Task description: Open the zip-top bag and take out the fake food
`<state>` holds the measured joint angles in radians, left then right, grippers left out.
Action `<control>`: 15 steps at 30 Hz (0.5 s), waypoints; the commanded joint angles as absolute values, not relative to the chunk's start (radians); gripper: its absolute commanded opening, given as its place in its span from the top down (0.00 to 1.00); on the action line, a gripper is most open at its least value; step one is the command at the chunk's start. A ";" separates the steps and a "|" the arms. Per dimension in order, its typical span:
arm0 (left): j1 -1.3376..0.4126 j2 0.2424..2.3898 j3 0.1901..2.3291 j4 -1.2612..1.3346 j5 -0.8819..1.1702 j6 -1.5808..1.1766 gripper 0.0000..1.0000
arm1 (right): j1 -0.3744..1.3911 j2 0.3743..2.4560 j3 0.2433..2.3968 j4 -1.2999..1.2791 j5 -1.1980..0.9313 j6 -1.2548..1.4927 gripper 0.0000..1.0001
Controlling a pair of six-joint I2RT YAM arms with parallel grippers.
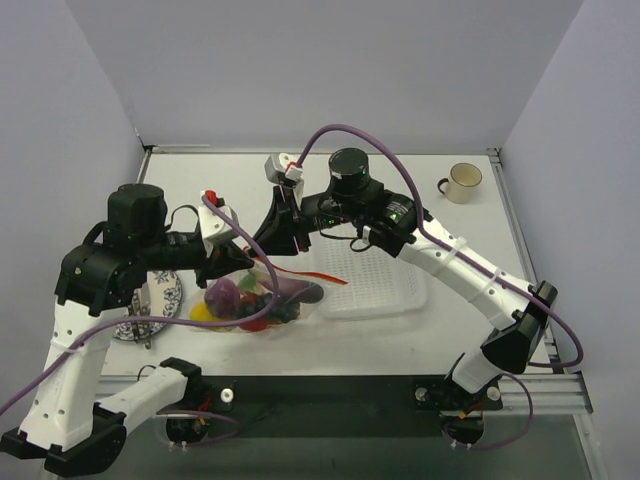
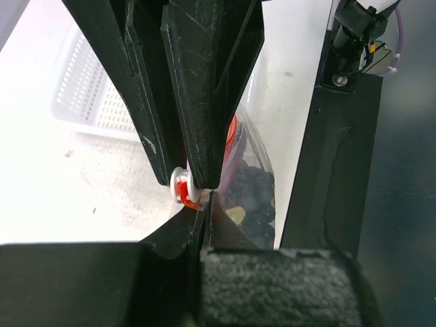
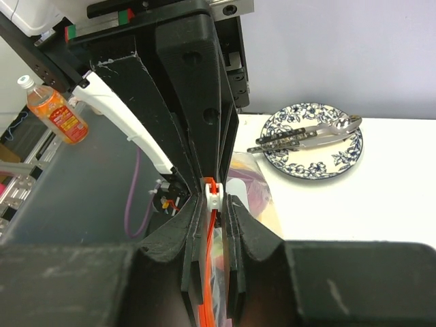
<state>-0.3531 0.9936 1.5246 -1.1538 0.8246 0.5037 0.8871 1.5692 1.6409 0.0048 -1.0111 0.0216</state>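
Pale grey walls are closing in a white table (image 1: 470, 330), and both arms are meeting just above its middle. Seen from its own wrist, the left gripper (image 2: 206, 204) is pressing its fingers together on the top edge of the zip-top bag (image 1: 262, 300), right beside the white slider (image 2: 182, 187). Facing it tip to tip, the right gripper (image 3: 212, 218) is pinching the orange-red zip strip (image 3: 208, 272) between nearly closed fingers, with the slider sitting at its tips. Below them the bag is hanging clear of the table, and the fake food (image 1: 235, 297) is all lying inside it, dark grapes (image 2: 255, 191) pressing against the clear plastic. Just to the right the white mesh basket (image 1: 385, 285) is waiting, a patterned plate (image 1: 160, 298) is sitting to the left, and a mug (image 1: 463, 182) is standing well apart at the far right.

Opening the zip looks to be the step in hand; nothing is out yet. Next, one gripper is likely needing to anchor the strip while the other is drawing the slider along it, keeping the pull in line so the thin plastic is not slipping free.
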 commanded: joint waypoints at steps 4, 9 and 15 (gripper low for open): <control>-0.356 1.000 1.646 -1.201 0.874 0.531 1.00 | 0.864 1.536 1.620 0.041 -0.973 -0.031 1.00; -0.356 1.005 1.700 -1.215 0.812 0.543 1.00 | 0.847 1.517 1.559 0.029 -0.963 -0.049 1.00; -0.354 1.012 1.721 -1.203 0.723 0.563 1.00 | 0.821 1.474 1.496 0.008 -0.939 -0.077 1.00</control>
